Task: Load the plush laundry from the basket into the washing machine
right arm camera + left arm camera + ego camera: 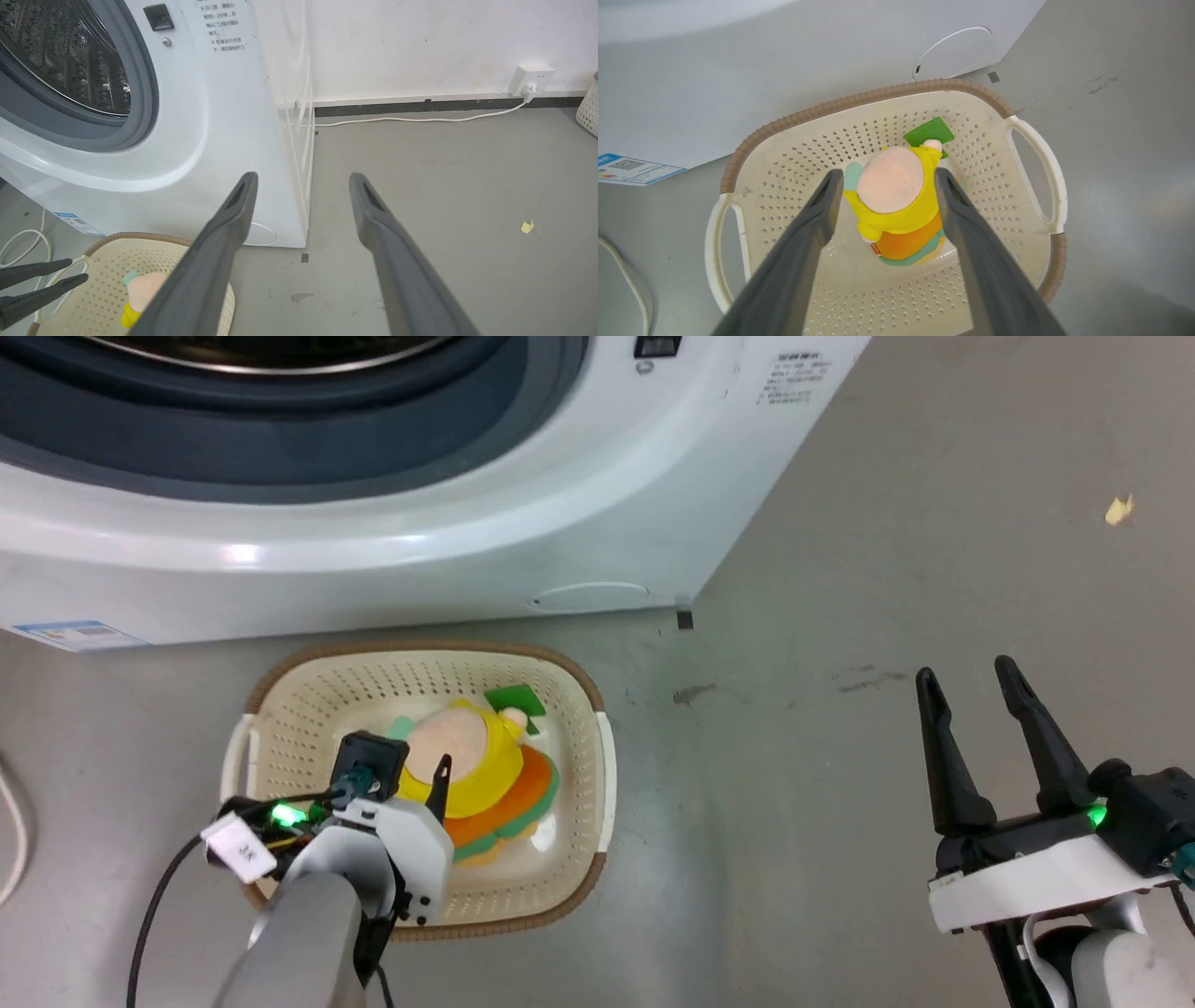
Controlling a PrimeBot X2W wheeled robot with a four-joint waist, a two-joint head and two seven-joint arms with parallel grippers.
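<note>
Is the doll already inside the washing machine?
No, the doll lies in the basket, with the open left hand hovering over it.

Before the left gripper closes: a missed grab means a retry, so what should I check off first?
1. Left gripper open: ok, jaws wide.
2. Plush laundry centred between its fingers: ok, the head sits between them in the left wrist view.
3. Fingers low enough to pinch: cannot tell.
4. Fingers apart from the basket rim: ok.
5. Washing machine drum exposed: ok, steel shows inside the gasket.
6. Right gripper out of the way: ok, open over the floor.
</note>
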